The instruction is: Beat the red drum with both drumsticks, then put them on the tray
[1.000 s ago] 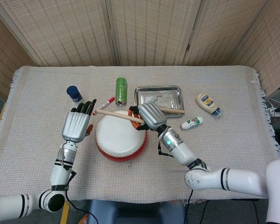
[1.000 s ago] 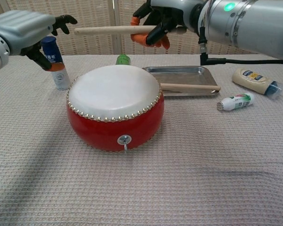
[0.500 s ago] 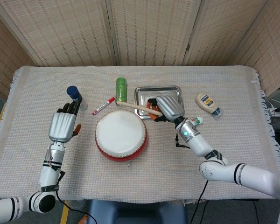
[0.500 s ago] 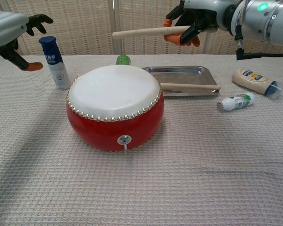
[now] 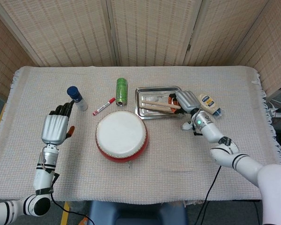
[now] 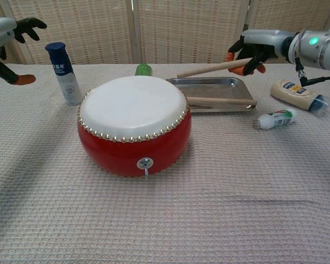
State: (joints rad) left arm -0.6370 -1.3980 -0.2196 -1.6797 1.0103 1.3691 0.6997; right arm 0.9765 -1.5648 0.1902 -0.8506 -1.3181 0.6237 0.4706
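Observation:
The red drum [image 5: 121,136] [image 6: 133,124] with a white skin stands in the middle of the table. Behind it to the right lies the metal tray [image 5: 178,90] [image 6: 206,82]. My right hand [image 5: 187,100] [image 6: 252,55] grips one wooden drumstick [image 5: 155,99] [image 6: 209,68] and holds it slanted just above the tray. The other drumstick [image 5: 159,107] [image 6: 220,101] lies along the tray's near edge. My left hand [image 5: 55,128] [image 6: 1,39] hovers left of the drum, fingers spread, holding nothing.
A blue-capped white bottle [image 5: 76,96] [image 6: 64,71] stands, and a red marker [image 5: 104,106] and a green can [image 5: 121,90] lie behind the drum. A mayonnaise bottle [image 5: 208,103] [image 6: 294,93] and a small white bottle [image 6: 272,119] lie right of the tray.
My right hand has carried its drumstick from over the drum rightward and down over the tray. My left hand has drawn back to the left, away from the drum.

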